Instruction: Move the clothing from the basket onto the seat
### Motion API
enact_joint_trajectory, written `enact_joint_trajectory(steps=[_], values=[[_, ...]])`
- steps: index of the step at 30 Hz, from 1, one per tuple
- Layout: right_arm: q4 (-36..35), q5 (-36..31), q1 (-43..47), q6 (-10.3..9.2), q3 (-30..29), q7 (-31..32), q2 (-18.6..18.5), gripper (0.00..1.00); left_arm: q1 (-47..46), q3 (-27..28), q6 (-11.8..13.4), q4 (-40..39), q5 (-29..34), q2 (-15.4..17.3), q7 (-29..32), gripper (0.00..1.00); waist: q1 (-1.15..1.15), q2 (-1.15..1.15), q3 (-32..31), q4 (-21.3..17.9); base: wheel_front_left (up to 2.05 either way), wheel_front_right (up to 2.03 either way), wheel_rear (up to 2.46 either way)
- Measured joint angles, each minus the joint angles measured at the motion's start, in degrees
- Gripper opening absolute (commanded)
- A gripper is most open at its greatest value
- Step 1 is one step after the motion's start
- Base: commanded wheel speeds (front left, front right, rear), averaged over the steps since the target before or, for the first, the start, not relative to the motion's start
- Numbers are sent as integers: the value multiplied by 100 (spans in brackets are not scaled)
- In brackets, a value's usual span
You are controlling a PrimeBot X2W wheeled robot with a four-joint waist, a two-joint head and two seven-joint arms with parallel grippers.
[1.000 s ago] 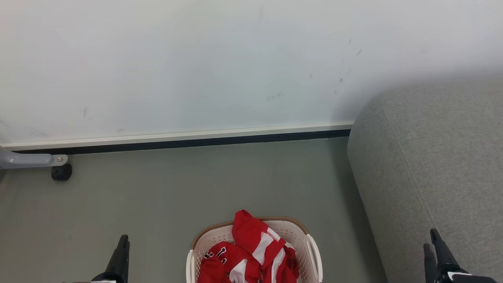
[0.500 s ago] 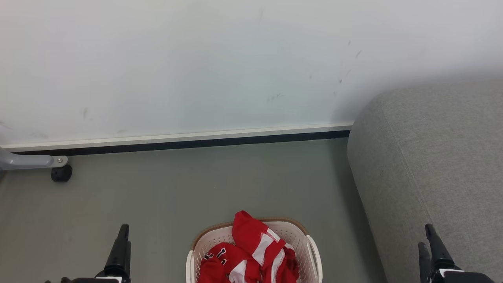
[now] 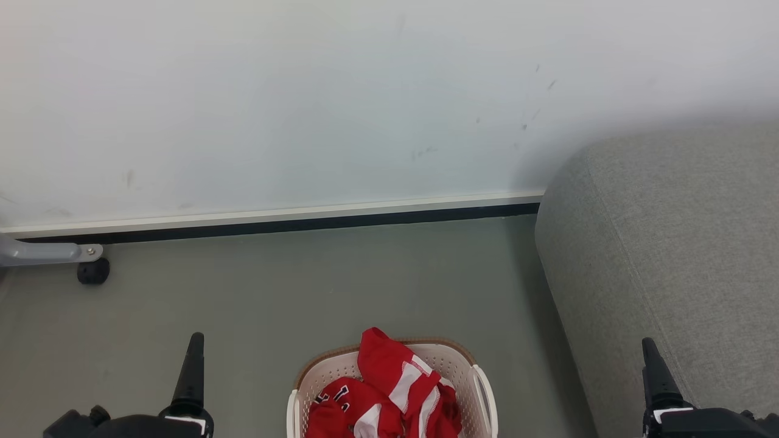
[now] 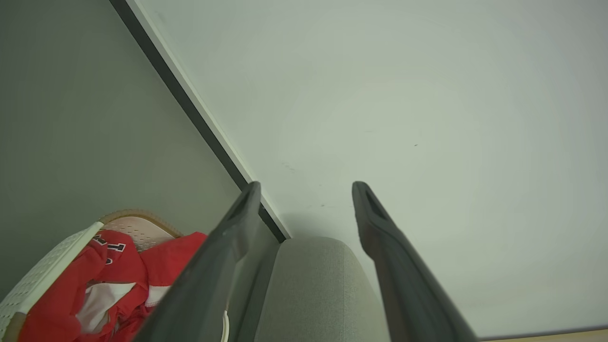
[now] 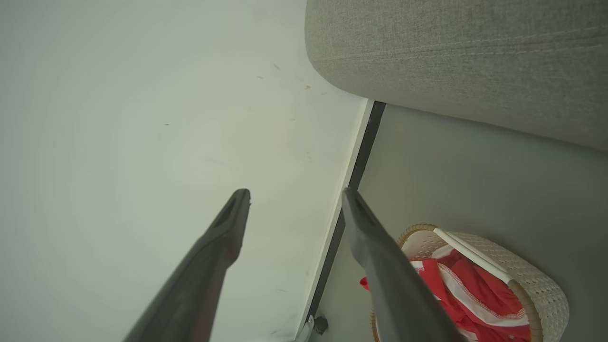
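Bottom centre of head view: cream-white perforated oval plastic basket with brown woven-look rim [image 3: 328, 356], cut off by lower frame edge, standing on grey-green floor [image 3: 304, 286]. Red sports clothing with white stripes and trim [image 3: 389, 371] heaped inside basket, one fold poking above far rim. Large light grey fabric-upholstered seat [image 3: 669, 243] down right side of frame, apart from basket, strip of bare floor between.

Surroundings: pale wall [image 3: 304, 91] across upper half, faint scuff marks [image 3: 526, 125] toward upper right; white skirting board [image 3: 274, 214] with dark strip beneath; grey metal leg [image 3: 42, 252] on black caster [image 3: 92, 271] at left edge, well apart from basket.

Left gripper [image 4: 306, 186]: two long dark fingers spread wide, empty. Right gripper [image 5: 294, 192]: likewise spread, empty. In head view, placed at lower left and lower right corners, either side of basket, not touching it; bare floor between each and the basket.

View differences: head view edge-on to each gripper, one finger outline apiece, gap not readable there; gap plain in both wrist views. Left wrist view: dark white-outlined lettering [image 4: 114, 247] on red cloth at lower left, part of basket hidden behind finger on frame's left. Right wrist view: stitched seam [image 5: 522, 45] along seat at top, caster at bottom edge, basket at lower right partly behind finger on frame's right.
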Motion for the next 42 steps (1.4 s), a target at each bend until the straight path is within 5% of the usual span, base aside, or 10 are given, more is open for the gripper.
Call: enact_joint_trajectory(steps=[42], values=[[-234, -3812, 3, -611, 1296, -864, -345, 100, 338, -543, 605, -485, 4064, 579, -861, 100, 0, 0, -141, -98, 0, 0, 0]])
